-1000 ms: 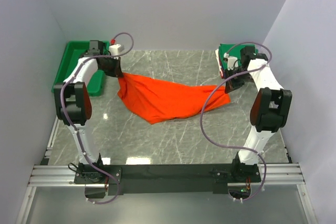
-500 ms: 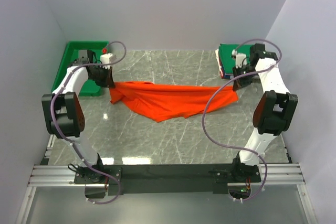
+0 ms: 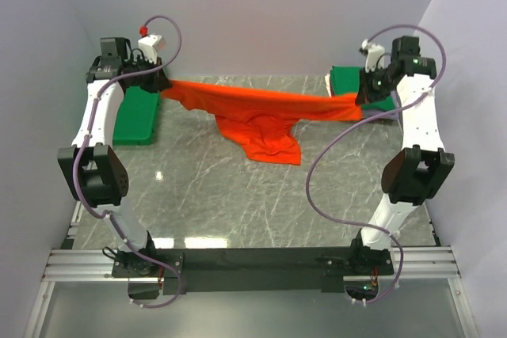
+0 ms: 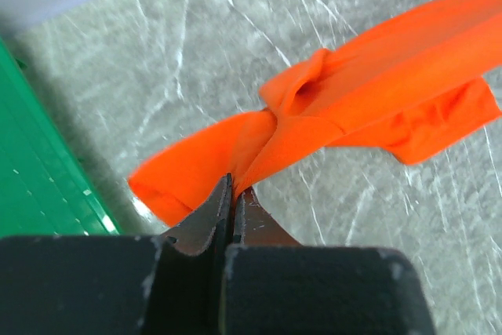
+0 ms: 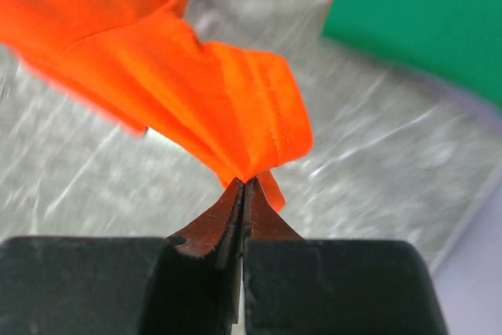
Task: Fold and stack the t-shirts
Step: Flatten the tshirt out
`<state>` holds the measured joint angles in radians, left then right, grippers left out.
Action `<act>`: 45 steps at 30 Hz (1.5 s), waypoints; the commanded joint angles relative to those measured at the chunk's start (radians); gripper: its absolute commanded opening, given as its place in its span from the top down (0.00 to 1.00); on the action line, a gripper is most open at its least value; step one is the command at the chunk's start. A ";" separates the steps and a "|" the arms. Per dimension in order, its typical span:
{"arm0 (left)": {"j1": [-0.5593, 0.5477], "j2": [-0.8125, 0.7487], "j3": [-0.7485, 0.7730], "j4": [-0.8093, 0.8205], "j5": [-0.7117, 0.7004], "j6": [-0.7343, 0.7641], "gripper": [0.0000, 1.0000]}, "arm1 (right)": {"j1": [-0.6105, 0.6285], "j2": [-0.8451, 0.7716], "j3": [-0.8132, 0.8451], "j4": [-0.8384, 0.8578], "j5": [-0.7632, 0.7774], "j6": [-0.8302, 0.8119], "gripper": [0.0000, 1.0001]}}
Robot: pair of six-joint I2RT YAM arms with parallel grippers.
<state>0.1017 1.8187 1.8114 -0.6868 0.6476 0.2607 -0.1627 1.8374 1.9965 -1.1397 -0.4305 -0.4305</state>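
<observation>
Since both pairs of my jaws are pinched tight on cloth, the left jaws on one end of the orange shirt (image 4: 353, 100) and the right jaws on the other, the shirt hangs between them as a taut band above the tabletop (image 3: 238, 211). Its middle sags in a bunched fold, and I cannot tell whether that fold touches the stone. I judge this to be the spreading step. To do it well I should lower both ends at like height, draw them toward my bases so the sag lays out flat, and pull no harder, lest a corner slip. Just past my left jaws lies the green tray (image 3: 131, 120); past my right, the folded green shirt (image 3: 348, 78). Both crowd the far corners, so the cloth should land between them.
</observation>
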 commanded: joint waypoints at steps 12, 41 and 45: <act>-0.094 0.149 0.411 0.038 0.026 -0.118 0.99 | 0.328 -0.593 -0.637 -0.205 -0.442 -0.229 1.00; -0.201 -0.282 -0.650 -0.016 -0.060 -0.077 0.34 | 0.540 0.083 -0.470 0.494 0.134 0.223 0.44; -0.223 -0.277 -0.737 -0.007 -0.069 -0.126 0.30 | 0.540 0.149 -0.441 0.522 0.193 0.245 0.40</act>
<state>-0.1089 1.5467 1.1095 -0.6914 0.5884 0.1665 0.3752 1.9736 1.4864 -0.6746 -0.3149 -0.2214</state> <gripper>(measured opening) 0.690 0.590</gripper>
